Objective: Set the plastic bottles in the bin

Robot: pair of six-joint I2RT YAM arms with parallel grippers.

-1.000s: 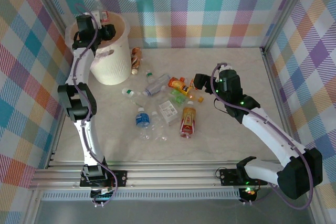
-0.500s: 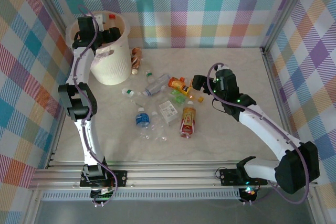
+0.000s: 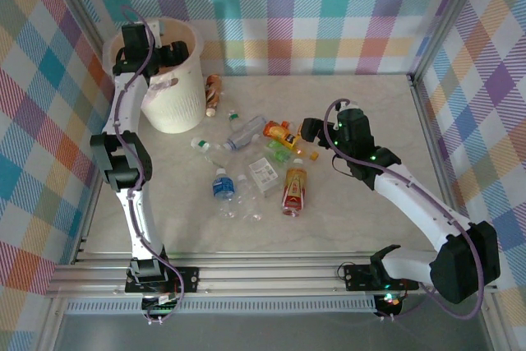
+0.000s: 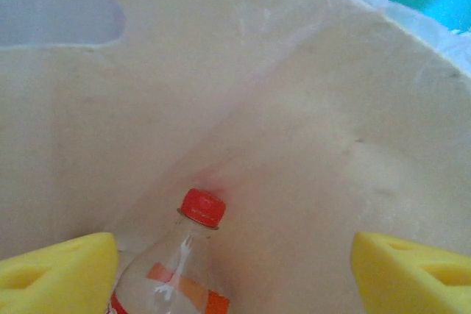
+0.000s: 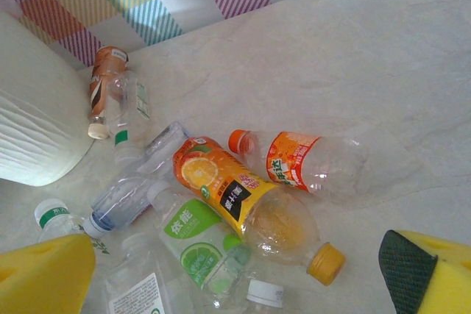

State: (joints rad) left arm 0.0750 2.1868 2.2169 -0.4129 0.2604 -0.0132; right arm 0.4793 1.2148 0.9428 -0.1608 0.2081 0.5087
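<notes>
Inside the textured cream bin, clear red-capped bottle

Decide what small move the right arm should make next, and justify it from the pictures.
Probably lower the right gripper onto the yellow-capped orange juice bottle. The jaws stand wide open and empty. The bottle lies on the table roughly centred in front of the gripper, with its upper side uncovered. It does lie against the green-labelled bottle, so the descent should be careful.
</notes>
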